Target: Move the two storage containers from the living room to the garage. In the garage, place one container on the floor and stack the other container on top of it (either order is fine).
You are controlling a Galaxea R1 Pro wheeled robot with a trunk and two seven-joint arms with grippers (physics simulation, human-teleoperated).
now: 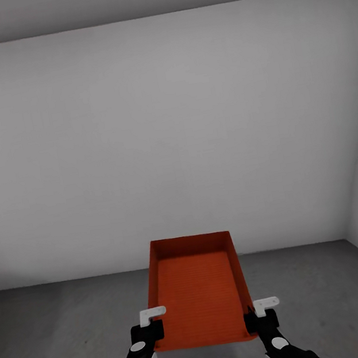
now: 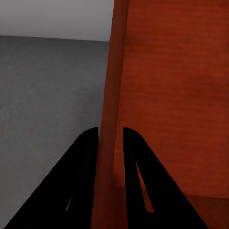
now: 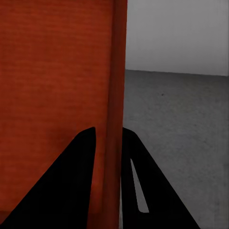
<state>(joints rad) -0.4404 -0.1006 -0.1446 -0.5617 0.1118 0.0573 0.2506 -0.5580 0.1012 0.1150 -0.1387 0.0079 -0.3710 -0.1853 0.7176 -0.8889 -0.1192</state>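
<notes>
Red-orange rectangular open bin (image 1: 199, 292), smooth flared walls, finely ribbed bottom, lower centre of the head view, held up over dark grey mottled concrete floor (image 1: 59, 333). Left pincer (image 1: 153, 330) clamps the bin's left wall near the near corner, right pincer (image 1: 256, 320) clamps the right wall. Wrist views show what the head view can't: black tapered fingers (image 2: 86, 162) straddle the thin wall on the left, fingers (image 3: 83, 167) likewise on the right, one inside, one outside. Plain white wall (image 1: 171, 133) behind.

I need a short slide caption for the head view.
Both claws, left and right, hold a red bin above the grey floor.
</notes>
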